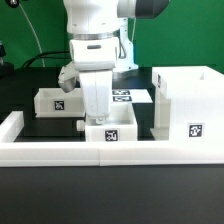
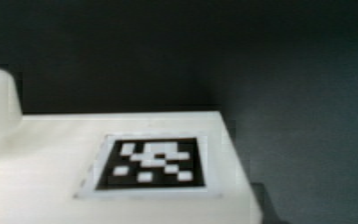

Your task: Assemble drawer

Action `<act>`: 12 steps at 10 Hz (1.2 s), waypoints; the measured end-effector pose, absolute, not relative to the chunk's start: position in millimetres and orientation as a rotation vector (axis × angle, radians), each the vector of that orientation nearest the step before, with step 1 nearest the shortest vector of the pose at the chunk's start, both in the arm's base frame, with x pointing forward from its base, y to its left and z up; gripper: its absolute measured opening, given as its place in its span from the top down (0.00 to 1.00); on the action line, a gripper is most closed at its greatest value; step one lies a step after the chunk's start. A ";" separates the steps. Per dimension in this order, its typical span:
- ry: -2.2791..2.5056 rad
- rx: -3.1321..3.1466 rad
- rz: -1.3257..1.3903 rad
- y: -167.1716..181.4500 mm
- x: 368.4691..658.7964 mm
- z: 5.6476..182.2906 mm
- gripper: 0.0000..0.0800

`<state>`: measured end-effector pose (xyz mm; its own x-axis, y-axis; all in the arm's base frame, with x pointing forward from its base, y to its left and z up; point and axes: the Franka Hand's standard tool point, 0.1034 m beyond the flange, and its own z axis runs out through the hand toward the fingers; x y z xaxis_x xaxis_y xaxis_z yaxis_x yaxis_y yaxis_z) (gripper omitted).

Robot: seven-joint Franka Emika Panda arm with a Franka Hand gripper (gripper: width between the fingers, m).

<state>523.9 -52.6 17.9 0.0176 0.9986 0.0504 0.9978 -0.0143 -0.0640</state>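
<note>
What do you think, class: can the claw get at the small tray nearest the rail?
Probably yes: the claw is directly over the front tray, nothing visibly between them; the other tray and the housing stand aside.

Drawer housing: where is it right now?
Housing stands at the exterior view's right, just behind the low white rail; nearest neighbour is the front tray toward that view's left.

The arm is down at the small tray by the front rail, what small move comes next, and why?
Probably close the gripper on a wall of the front tray, or lift it if the wall is already held: the fingers reach down to that tray, which sits apart from the housing at the exterior view's right. Grip state is unclear.
</note>
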 end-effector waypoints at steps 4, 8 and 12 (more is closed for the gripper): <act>-2.104 -2.221 0.016 -48.2 524.5 16.9 0.94; -2.124 -2.215 -0.001 -46.0 528.1 19.7 0.94; -2.147 -2.186 0.004 -37.2 531.2 12.8 0.94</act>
